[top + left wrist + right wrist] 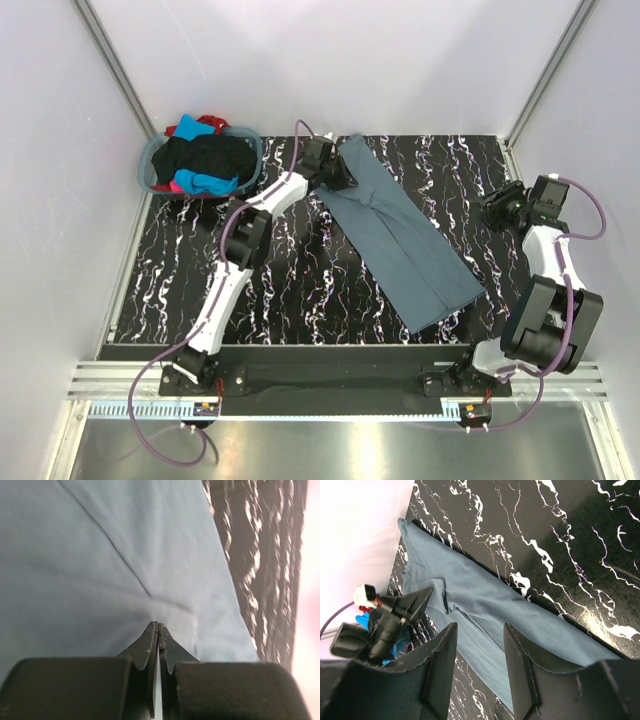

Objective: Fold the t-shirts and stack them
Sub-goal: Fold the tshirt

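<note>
Across the black white-veined marble-patterned table (300,290), the slate blue-grey fabric t-shirt (405,245) lies as one long folded band. It runs diagonally from the far middle toward the near right. At the far left corner stands the round grey-blue plastic laundry basket (150,160), with the black, turquoise, red and pink t-shirts (205,160) heaped inside, well apart from the work.

You appear to be on the lengthwise fold, which brings the far end of the band over toward the near end. To do it well, lift only enough for the cloth to clear itself. Carry the end straight along the band's own line so the long edges match, and lay it down before you let go. No corner is pinched yet; if you take only one, expect the other far corner to sag. A slow carry will help, and your free arm could pin or catch the opposite side.

Your left fingers (158,630) are closed tip to tip at the band's far end, on its left edge. Creases in the cloth run beneath the tips, but I judge they pinch none of the fabric. Your right fingers (520,655) stand parted with nothing between them. They hover above bare table at the right, well apart from the shirt's near end.
</note>
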